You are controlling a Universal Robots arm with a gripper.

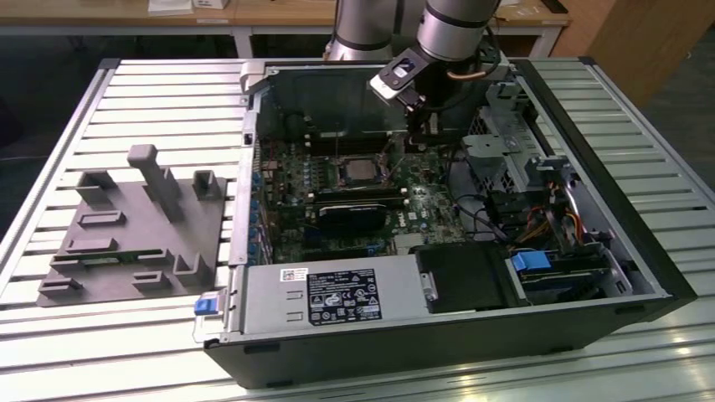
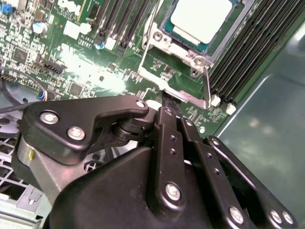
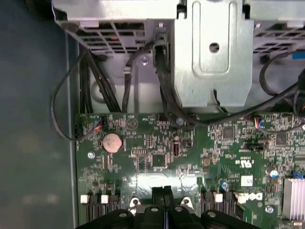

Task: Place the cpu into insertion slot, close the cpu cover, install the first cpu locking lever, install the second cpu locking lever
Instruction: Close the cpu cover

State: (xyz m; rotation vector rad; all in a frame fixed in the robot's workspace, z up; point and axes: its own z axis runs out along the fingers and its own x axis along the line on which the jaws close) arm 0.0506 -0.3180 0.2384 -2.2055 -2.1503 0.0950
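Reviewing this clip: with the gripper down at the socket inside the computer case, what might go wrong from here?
1. The black gripper is shut, right at the tab of the silver metal cpu cover. A slip could scrape the small parts on the green circuit board.
2. The thin silver locking lever runs close to the long black memory slots and might snag there.

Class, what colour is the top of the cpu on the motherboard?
The cpu has a pale silvery-grey top, clearest in the second wrist view.
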